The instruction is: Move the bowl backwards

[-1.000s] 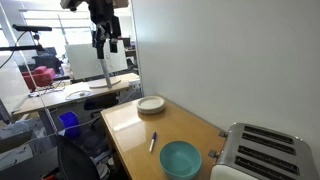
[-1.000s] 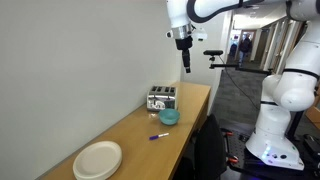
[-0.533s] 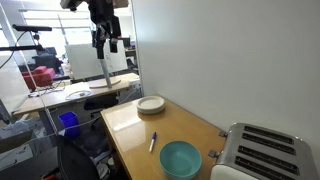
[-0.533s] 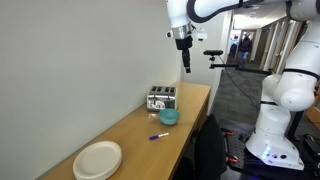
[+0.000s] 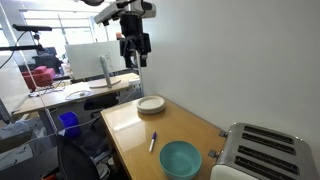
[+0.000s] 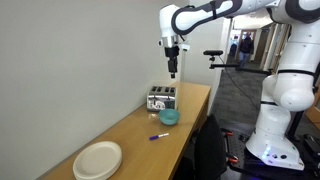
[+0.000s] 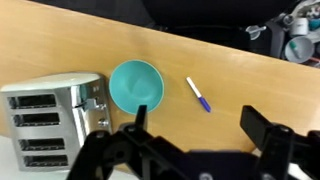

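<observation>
The teal bowl [image 5: 181, 158] sits on the wooden table near its front edge, between a pen and the toaster; it also shows in the other exterior view [image 6: 169, 117] and in the wrist view [image 7: 135, 86]. My gripper [image 5: 135, 55] hangs high in the air, well above the table, also seen in an exterior view [image 6: 172, 71]. In the wrist view the gripper [image 7: 197, 118] is open and empty, its fingers wide apart, far above the bowl.
A silver toaster [image 5: 262, 152] stands beside the bowl [image 7: 50, 105]. A blue-tipped pen [image 5: 153, 142] lies on the table [image 7: 199, 95]. A stack of white plates [image 5: 150, 105] sits at the far end [image 6: 97, 159]. A wall runs along one side of the table.
The arm has swung over the table and the gripper has come lower, closer to the wall side. The bowl, pen, plates and toaster have not moved.
</observation>
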Available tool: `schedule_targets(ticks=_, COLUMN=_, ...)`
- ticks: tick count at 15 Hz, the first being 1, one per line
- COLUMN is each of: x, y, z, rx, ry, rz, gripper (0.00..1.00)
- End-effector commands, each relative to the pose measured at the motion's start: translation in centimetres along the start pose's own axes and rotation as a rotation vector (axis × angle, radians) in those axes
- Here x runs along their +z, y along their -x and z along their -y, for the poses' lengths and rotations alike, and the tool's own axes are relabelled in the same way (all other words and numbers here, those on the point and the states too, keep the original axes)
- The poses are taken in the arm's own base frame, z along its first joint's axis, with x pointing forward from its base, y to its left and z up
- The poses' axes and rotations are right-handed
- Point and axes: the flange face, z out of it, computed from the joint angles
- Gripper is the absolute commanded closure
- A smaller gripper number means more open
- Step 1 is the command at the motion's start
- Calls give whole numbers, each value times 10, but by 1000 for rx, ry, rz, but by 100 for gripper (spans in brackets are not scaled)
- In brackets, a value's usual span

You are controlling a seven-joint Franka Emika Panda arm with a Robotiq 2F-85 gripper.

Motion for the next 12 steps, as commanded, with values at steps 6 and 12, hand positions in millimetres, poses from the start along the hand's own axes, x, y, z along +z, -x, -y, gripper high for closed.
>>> schedule_targets(ticks=6, x=136, y=-85, z=-83, rx=92, ry=-38, rz=82, gripper=0)
schedule_targets(ticks=12, x=143, y=-119, z=-83, rx=64, ry=-37, rz=113, gripper=0)
